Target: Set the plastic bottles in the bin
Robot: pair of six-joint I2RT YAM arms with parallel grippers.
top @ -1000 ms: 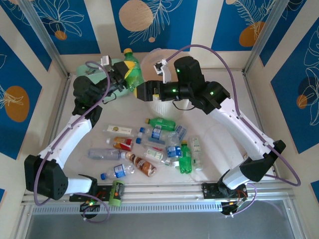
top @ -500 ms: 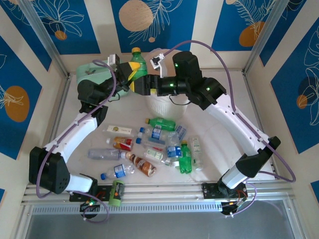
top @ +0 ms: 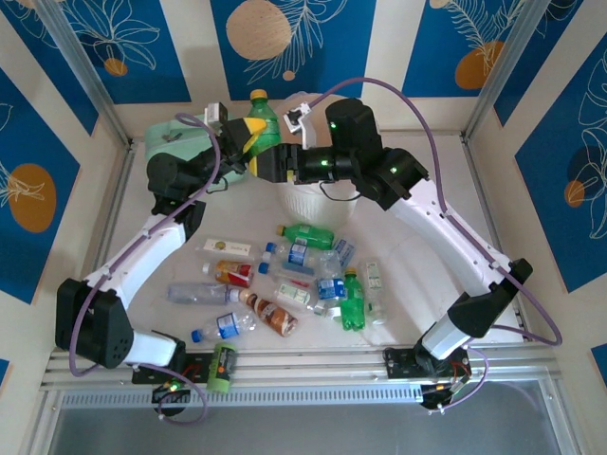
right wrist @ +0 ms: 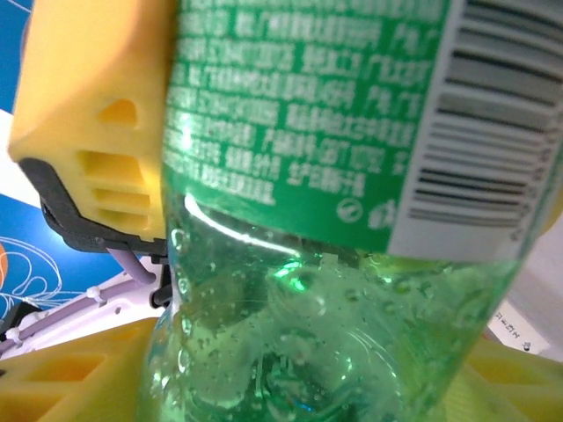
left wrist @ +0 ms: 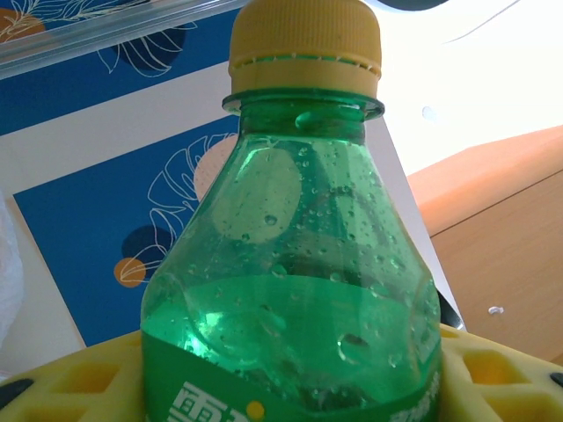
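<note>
Near side of the bin (top: 305, 201): loose bottles (top: 296, 254) lie flat, scattered on the worktop (top: 427, 275), well apart from both pincers. They're the queue, not yet picked.

The bin stands behind them, largely under the right arm.

Up and left of the bin's rim: green bottle (top: 258, 128) in the air, upright, yellow cap (left wrist: 305, 35) on top. Left pincer (top: 245, 144) is pinching it at the label band, yellow pads (left wrist: 62, 378) on either side. Right pincer (top: 266, 159) brackets the lower body from the bin side; can't tell if it bears on the plastic.

Reads as a mid-air handover: the left arm sits off to the bin's left, while the right arm lies across the bin.

Risk: the bottle isn't over the bin mouth, so a release here lands outside.
</note>
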